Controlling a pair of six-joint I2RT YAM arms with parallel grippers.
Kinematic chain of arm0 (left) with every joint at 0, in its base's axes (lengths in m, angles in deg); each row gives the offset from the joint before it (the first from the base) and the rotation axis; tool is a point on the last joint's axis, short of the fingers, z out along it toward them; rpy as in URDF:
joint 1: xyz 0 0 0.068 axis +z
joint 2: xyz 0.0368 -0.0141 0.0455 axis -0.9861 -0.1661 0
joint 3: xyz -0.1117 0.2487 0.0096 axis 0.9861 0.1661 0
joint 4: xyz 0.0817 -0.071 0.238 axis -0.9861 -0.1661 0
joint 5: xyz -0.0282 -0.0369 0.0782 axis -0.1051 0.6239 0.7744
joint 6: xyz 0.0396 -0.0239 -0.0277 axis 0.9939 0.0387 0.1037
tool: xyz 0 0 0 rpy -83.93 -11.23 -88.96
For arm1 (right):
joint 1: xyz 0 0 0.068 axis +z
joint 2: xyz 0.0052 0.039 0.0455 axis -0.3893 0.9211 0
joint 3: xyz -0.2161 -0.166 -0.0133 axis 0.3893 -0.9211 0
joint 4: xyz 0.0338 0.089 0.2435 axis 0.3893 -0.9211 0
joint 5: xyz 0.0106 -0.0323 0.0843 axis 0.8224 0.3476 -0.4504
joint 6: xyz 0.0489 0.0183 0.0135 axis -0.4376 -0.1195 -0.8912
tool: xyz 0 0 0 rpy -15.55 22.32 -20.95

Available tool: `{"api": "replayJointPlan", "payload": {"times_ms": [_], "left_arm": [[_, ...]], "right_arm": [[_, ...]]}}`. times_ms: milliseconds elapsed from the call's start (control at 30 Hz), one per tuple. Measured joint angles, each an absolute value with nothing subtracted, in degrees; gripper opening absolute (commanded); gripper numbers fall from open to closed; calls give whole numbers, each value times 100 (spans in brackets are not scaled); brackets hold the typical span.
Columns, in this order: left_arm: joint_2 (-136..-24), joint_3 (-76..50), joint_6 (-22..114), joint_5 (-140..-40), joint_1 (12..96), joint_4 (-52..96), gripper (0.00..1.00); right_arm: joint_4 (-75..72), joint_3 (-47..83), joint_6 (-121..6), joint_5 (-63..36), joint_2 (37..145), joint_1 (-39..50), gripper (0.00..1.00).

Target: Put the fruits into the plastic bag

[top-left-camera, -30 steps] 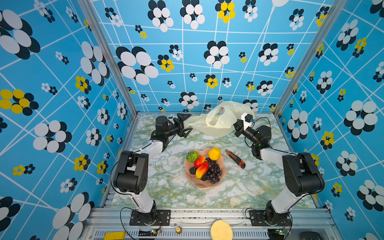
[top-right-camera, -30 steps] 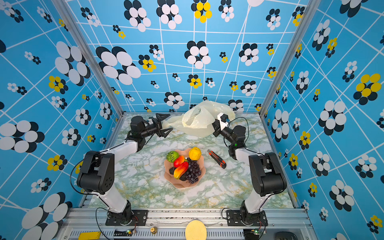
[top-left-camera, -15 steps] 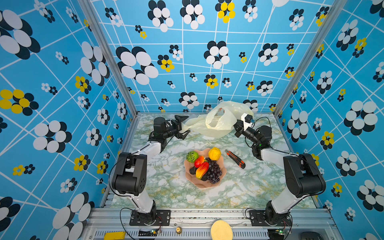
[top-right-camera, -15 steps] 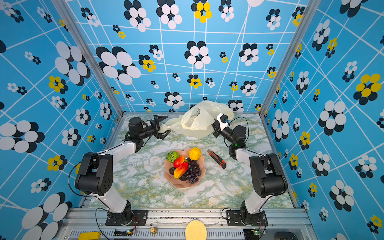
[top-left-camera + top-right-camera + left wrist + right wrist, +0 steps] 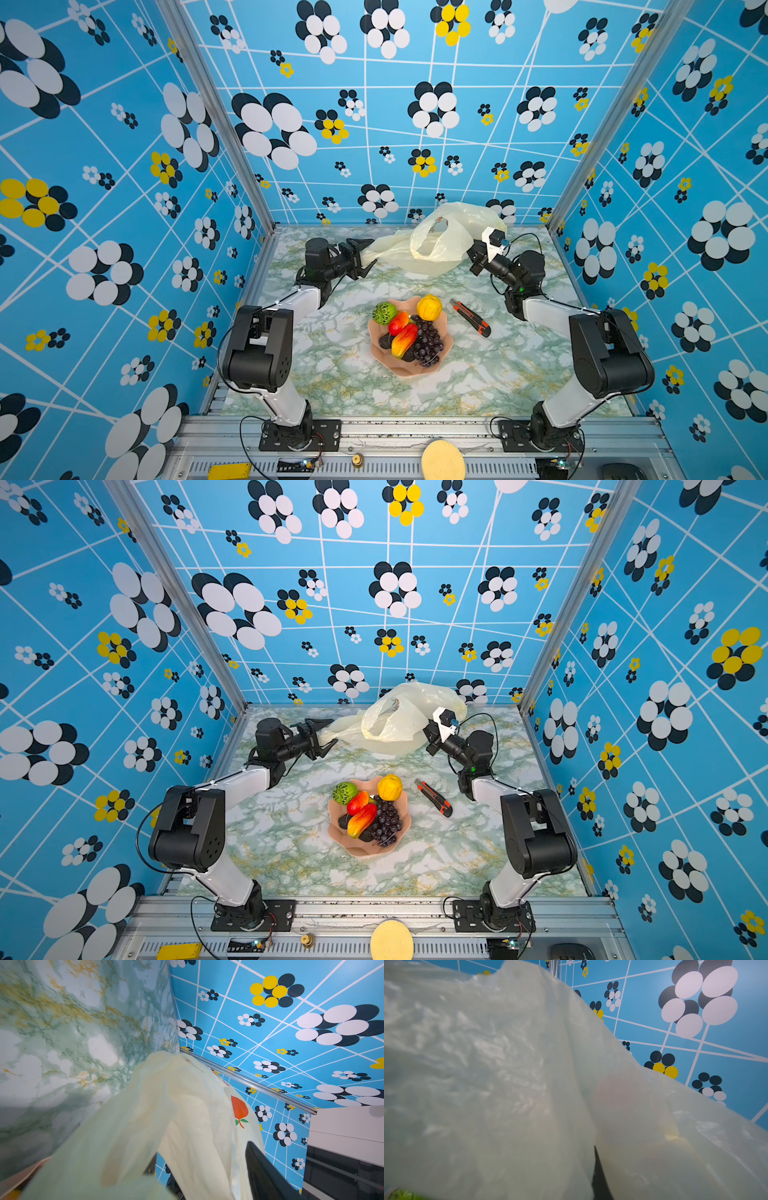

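The plastic bag [image 5: 436, 245] [image 5: 390, 725] hangs puffed up above the back of the marble table, pale cream with an orange fruit print [image 5: 240, 1109]. My left gripper [image 5: 368, 254] [image 5: 200, 1153] straddles the bag's left end, jaws apart with plastic between them. My right gripper [image 5: 473, 251] is shut on the bag's right edge, and the plastic [image 5: 508, 1064] drapes over its camera. The fruits sit in the pink dish [image 5: 442, 332]: lemon [image 5: 429, 306], green ball [image 5: 384, 312], strawberry [image 5: 398, 322], mango [image 5: 404, 340], grapes [image 5: 428, 343].
A red-and-black utility knife [image 5: 470, 318] [image 5: 434, 798] lies just right of the dish. The patterned back wall stands right behind the bag. A round yellow disc [image 5: 442, 459] and a yellow block [image 5: 228, 471] rest on the front rail.
My left gripper's jaws have narrowed from wide open around the bag's left end. The right gripper keeps its hold and has barely moved. The fruits and the dish have not moved.
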State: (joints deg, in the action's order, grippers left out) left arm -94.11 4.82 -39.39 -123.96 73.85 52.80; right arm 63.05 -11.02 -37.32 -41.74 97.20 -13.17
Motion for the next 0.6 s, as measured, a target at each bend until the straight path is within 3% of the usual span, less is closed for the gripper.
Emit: {"api": "replayJointPlan", "payload": {"times_ms": [233, 533, 600], "left_arm": [[-9050, 641, -3845, -12313, 7562, 5138, 44], [-8829, 641, -3517, -12298, 7621, 4769, 0], [-8786, 641, -3391, -12278, 7652, 4642, 0]], "right_arm": [[6246, -1262, -3605, -4150, 9648, -1317, 0], [6187, -1288, -3561, -4130, 9648, -1317, 0], [6167, -1288, -3555, -4130, 9648, -1315, 0]]}}
